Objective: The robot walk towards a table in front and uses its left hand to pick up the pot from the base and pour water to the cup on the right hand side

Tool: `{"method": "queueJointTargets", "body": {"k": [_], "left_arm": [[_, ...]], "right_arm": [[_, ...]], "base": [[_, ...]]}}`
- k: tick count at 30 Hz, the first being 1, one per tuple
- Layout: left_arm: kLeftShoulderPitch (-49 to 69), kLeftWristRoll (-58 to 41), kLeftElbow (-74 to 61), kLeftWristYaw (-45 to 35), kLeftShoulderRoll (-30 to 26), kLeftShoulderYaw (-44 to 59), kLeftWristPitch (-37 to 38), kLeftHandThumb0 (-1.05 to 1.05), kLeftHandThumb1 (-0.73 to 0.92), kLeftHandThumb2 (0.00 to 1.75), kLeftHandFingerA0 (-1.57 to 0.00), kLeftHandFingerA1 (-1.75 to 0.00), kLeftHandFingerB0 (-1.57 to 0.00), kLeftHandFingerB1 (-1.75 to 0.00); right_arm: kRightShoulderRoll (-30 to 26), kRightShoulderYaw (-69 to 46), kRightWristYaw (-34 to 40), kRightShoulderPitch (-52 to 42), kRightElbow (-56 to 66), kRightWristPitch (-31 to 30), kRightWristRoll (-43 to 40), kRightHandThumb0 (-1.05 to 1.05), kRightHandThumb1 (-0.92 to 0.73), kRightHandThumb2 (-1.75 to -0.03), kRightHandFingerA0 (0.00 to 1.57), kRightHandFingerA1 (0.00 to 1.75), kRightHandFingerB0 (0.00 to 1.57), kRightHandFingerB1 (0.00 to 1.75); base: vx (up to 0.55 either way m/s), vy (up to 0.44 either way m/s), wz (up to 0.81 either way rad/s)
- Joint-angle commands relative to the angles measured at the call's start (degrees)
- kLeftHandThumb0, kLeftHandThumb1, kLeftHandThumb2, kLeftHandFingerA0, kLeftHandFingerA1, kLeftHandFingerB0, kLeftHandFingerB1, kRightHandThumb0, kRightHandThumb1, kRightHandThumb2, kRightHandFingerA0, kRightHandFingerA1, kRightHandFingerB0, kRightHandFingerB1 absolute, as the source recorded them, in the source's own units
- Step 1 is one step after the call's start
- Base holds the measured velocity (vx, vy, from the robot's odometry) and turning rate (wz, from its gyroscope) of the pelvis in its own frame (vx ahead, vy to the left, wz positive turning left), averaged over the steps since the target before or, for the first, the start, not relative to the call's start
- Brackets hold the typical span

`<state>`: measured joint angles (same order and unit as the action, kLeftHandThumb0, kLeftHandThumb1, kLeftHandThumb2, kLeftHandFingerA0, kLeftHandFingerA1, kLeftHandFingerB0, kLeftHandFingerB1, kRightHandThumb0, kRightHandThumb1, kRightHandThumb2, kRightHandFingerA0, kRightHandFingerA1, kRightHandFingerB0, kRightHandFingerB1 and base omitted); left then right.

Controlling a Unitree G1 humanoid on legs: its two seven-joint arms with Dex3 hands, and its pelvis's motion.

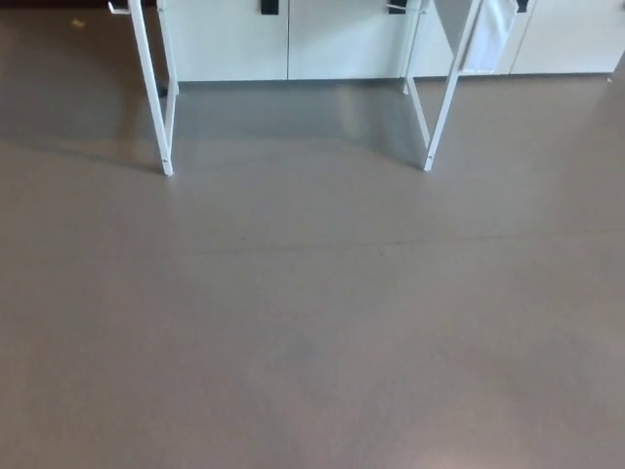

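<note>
Only the white legs of the table show in the head view, a left pair [154, 98] and a right pair [439, 98], rising out of the top of the picture. The tabletop, the pot, its base and the cup are all outside the picture. Neither of my hands nor any part of my arms shows.
Grey-brown floor [312, 322] fills most of the view between me and the table. Behind the table legs stands a row of white cabinets [293, 39] with dark handles. A white cloth [488, 34] hangs near the right legs.
</note>
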<state>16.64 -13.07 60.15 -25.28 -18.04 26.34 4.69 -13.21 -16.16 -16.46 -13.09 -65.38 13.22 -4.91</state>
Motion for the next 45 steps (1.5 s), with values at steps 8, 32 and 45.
{"method": "queueJointTargets", "body": {"k": [8,32,45], "left_arm": [[0.0,0.4,1.3,2.1,-0.5,-1.9,1.9,-0.18,0.64,0.57,-0.39,-0.37,-0.37,-0.34],[0.9,0.2,0.6,2.8,-0.8,-2.6,1.4,-0.20,0.66,0.60,-0.47,-0.43,-0.43,-0.37],[0.1,0.4,1.3,0.8,-1.4,-3.4,2.6,-0.20,0.71,0.61,-0.44,-0.42,-0.37,-0.36]], "right_arm": [[-1.0,0.2,0.0,0.0,0.3,0.7,-0.8,-0.36,-0.44,-0.68,0.59,0.58,0.33,0.46],[-0.9,2.1,0.6,-0.6,-0.2,0.7,-0.3,-0.25,-0.53,-0.56,0.61,0.54,0.36,0.40],[-0.7,2.3,0.9,-0.6,0.7,0.8,-0.4,-0.27,-0.55,-0.56,0.65,0.53,0.39,0.40]], "base": [[0.34,-0.192,0.25],[0.36,0.061,-0.10],[0.47,-0.106,0.28]]}}
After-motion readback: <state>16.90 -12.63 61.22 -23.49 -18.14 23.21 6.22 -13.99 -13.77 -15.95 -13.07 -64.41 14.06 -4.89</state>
